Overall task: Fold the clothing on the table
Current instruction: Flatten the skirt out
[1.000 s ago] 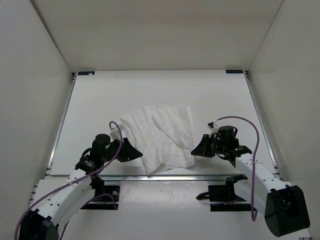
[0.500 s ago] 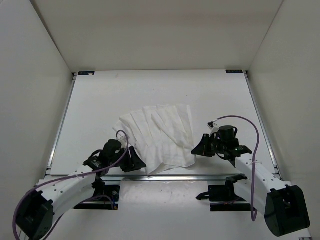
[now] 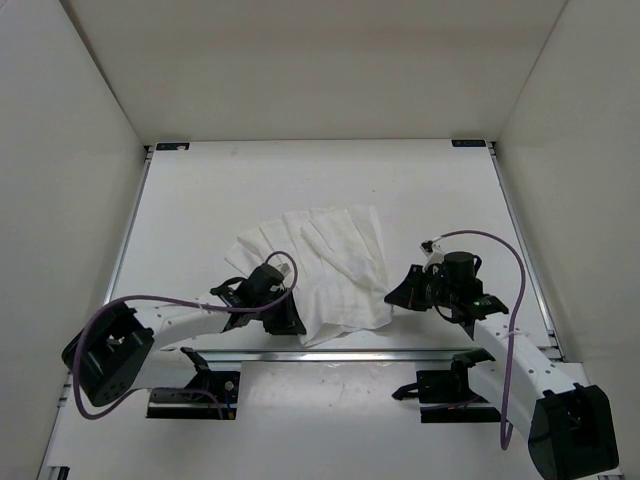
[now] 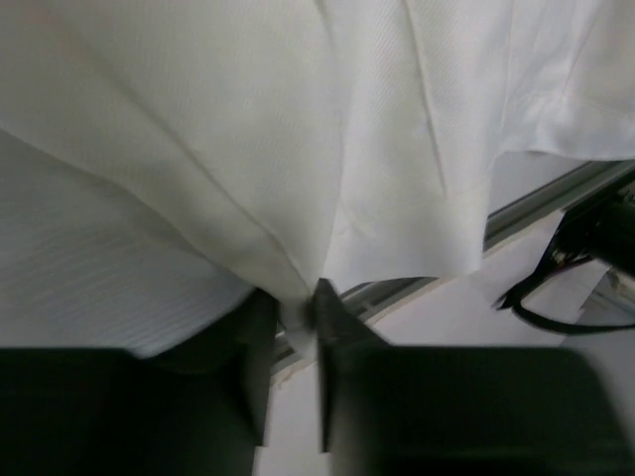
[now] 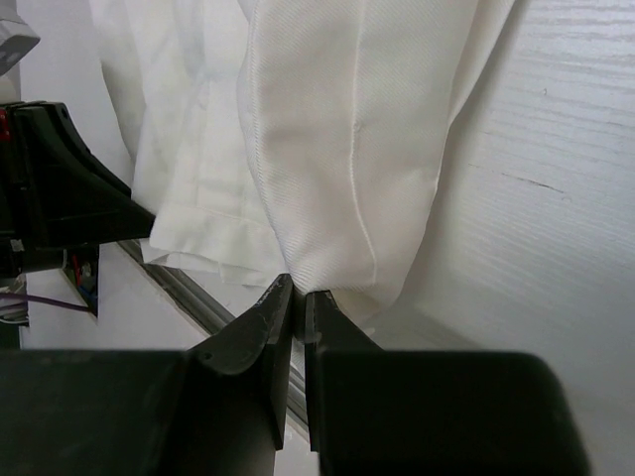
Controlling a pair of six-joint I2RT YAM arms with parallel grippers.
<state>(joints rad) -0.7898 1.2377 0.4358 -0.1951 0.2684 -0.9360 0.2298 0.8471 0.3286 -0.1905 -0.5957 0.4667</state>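
At the table (image 3: pixel 200 200) edge, left claw (image 4: pixel 295 300) pinches creased ribbed clothing (image 3: pixel 335 270); right claw (image 5: pixel 296 290) seemingly nips its hem.

No text, label, brand, number or sign could be read in any of the views. Nothing legible was made out on the clothing (image 3: pixel 335 270) or on the table (image 3: pixel 300 180).
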